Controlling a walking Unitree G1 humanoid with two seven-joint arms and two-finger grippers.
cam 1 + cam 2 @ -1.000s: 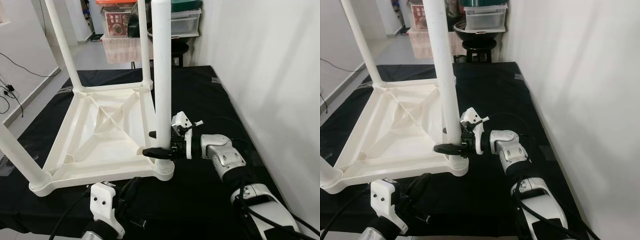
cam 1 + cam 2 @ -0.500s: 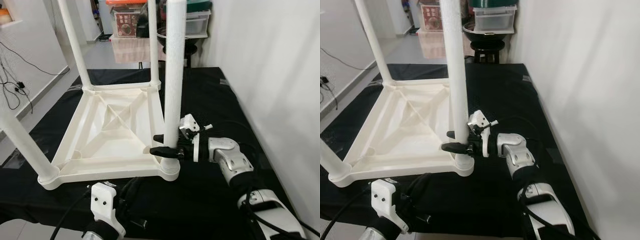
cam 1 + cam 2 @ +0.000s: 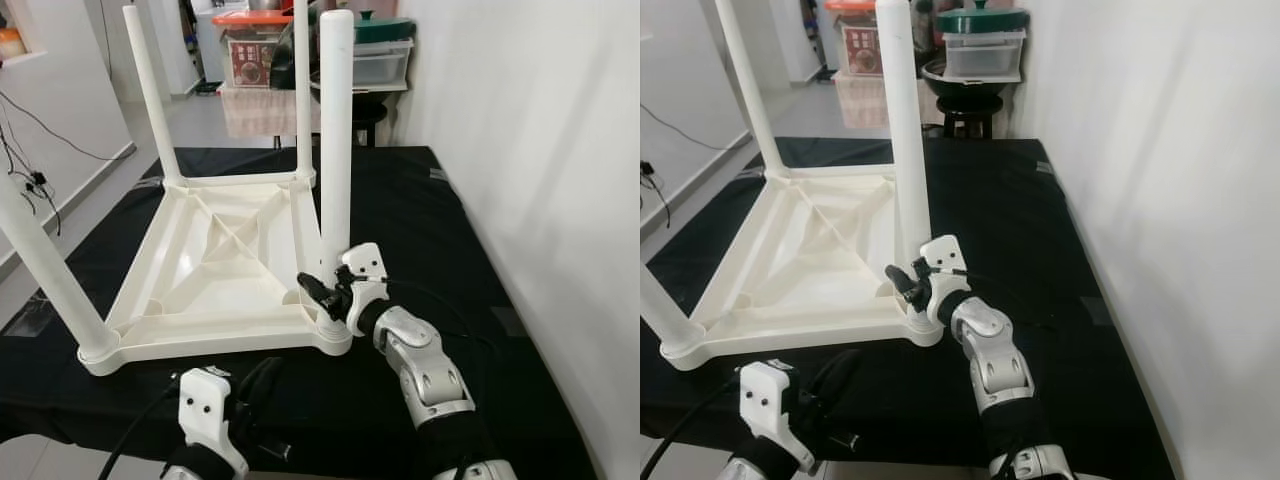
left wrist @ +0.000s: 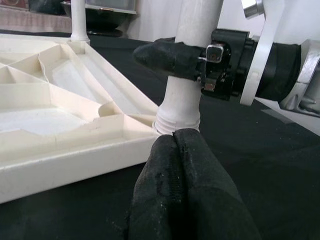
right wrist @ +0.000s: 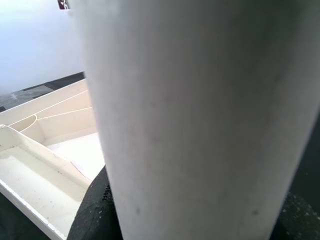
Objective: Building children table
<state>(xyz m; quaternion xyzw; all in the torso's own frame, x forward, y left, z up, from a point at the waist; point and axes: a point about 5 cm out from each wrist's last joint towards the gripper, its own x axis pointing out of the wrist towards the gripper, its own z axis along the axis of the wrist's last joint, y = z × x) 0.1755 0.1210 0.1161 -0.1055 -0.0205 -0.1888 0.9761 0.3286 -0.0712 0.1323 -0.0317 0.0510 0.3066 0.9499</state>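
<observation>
A white plastic children's table (image 3: pixel 220 270) lies upside down on a black cloth, its legs pointing up. My right gripper (image 3: pixel 322 295) is shut on the near right leg (image 3: pixel 335 130) just above its socket at the table's corner. In the left wrist view one black finger (image 4: pixel 165 55) wraps the leg. The same leg (image 5: pixel 200 120) looms very close in the right wrist view. My left gripper (image 4: pixel 174 136) sits low in front of that corner, shut on nothing, its tip a short way from the leg's base.
The other legs stand at the near left (image 3: pixel 45 270), far left (image 3: pixel 150 100) and far right (image 3: pixel 302 90). A white wall (image 3: pixel 540 150) runs close along the right. Storage boxes (image 3: pixel 250 50) stand behind the cloth. Cables (image 3: pixel 25 180) hang along the wall at left.
My right gripper stays on the near right leg, but its wrist and forearm have swung from the right side round to the front. The camera has shifted too.
</observation>
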